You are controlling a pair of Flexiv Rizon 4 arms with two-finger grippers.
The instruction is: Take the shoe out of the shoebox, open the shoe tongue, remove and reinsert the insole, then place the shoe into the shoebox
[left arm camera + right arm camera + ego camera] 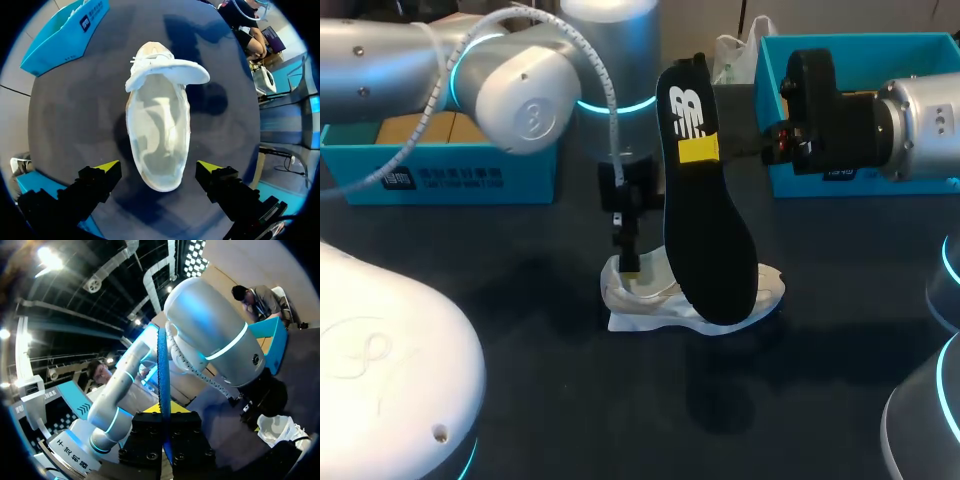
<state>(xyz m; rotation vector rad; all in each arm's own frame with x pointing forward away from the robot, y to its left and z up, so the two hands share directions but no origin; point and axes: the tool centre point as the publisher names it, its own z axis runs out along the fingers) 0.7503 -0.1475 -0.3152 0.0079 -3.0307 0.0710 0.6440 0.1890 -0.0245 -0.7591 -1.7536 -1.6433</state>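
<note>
1. Shoe (640, 305), white, is seen lying on the dark surface (570, 400), outside both teal shoeboxes.
2. Its tongue (172, 72) is turned outward across the far part of the opening, and the inside of the shoe is exposed.
3. The black insole (705, 230) is out of the shoe and is held upright above it. Its lower end is seen in front of the shoe's right part. Whether it touches the shoe cannot be told.
4. The right gripper (700, 150) is clenched on the upper part of the insole, with a yellow tip pressed against its printed face.
5. The left gripper (628, 262) is released. In the left wrist view its fingers are spread on either side of the shoe's heel end, apart from it.
6. One shoebox (450, 175) is placed at the far left of the surface, and the other shoebox (865, 60) at the far right behind the right arm.
</note>
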